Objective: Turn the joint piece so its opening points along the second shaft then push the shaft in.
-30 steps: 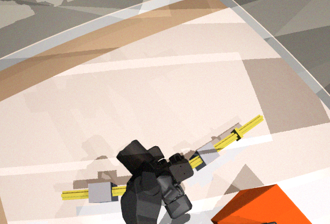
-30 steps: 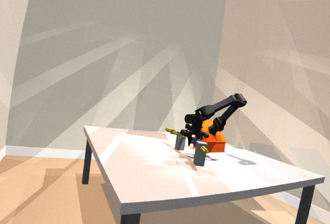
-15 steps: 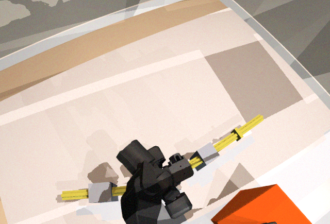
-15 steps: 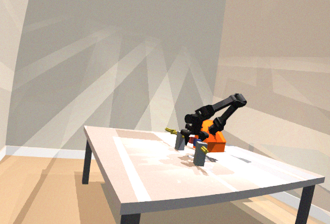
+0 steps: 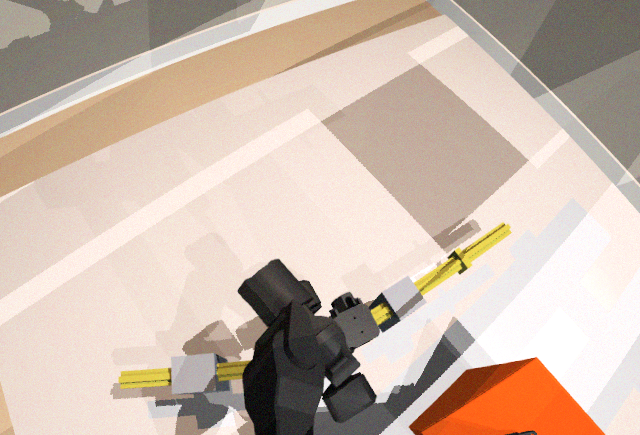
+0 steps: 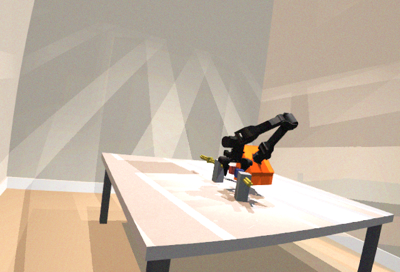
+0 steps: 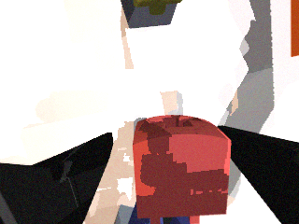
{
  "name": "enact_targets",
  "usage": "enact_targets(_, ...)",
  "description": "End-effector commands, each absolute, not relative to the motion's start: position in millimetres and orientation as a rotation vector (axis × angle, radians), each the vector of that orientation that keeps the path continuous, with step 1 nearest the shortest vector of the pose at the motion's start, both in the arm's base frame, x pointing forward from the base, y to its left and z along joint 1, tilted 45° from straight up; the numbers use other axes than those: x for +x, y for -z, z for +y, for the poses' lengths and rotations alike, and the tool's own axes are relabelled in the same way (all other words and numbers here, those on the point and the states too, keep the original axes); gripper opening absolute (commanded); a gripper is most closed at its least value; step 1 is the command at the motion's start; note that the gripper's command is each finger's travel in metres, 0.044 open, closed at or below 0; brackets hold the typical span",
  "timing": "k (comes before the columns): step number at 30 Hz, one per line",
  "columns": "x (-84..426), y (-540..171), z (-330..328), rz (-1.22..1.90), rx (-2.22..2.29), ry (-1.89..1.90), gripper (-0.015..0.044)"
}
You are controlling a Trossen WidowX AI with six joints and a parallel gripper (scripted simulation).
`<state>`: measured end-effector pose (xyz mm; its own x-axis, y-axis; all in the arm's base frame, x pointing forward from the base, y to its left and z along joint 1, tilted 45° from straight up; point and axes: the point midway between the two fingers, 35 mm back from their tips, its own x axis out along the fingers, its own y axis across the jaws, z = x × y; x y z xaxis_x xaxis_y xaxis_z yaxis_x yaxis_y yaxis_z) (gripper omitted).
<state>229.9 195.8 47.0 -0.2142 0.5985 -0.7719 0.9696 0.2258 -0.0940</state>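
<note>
The red joint piece [image 6: 232, 169] [image 7: 182, 187] sits on a blue hinge part [image 6: 239, 172] at the end of the first yellow shaft [image 5: 144, 377] [image 6: 247, 181], held by the first grey block [image 5: 193, 373] [image 6: 242, 186]. My gripper [image 7: 163, 133] is open, one black finger on each side of the joint piece, with gaps showing. The joint's far end faces roughly toward the second yellow shaft [image 5: 483, 244] [image 6: 206, 158] [image 7: 156, 7]; exact alignment is unclear. That shaft runs through the second block [image 5: 398, 298] [image 6: 217, 172] [image 7: 149, 21], its end apart from the joint. The arm hides the joint in the top view.
An orange block-shaped object [image 5: 516, 399] [image 6: 263, 178] stands beside the arm, behind the two shaft blocks in the exterior view. A dark collar [image 5: 459, 261] sits around the second shaft on the outer side of its block. Strong light patches and shadows cross the table [image 6: 180, 227].
</note>
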Motion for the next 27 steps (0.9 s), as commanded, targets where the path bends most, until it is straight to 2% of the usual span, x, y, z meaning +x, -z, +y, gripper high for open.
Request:
enact_targets(1,227.5,-45.2,189.1,1.985,1.490,0.762,0.0440)
enact_targets(11,234.9,-57.1,175.0,2.140,1.703,0.572,0.0440)
enact_targets(19,237.8,-58.3,175.0,2.130,1.699,0.565,0.0440)
enact_targets(27,248.7,-70.7,164.1,2.068,1.539,0.318,0.0440)
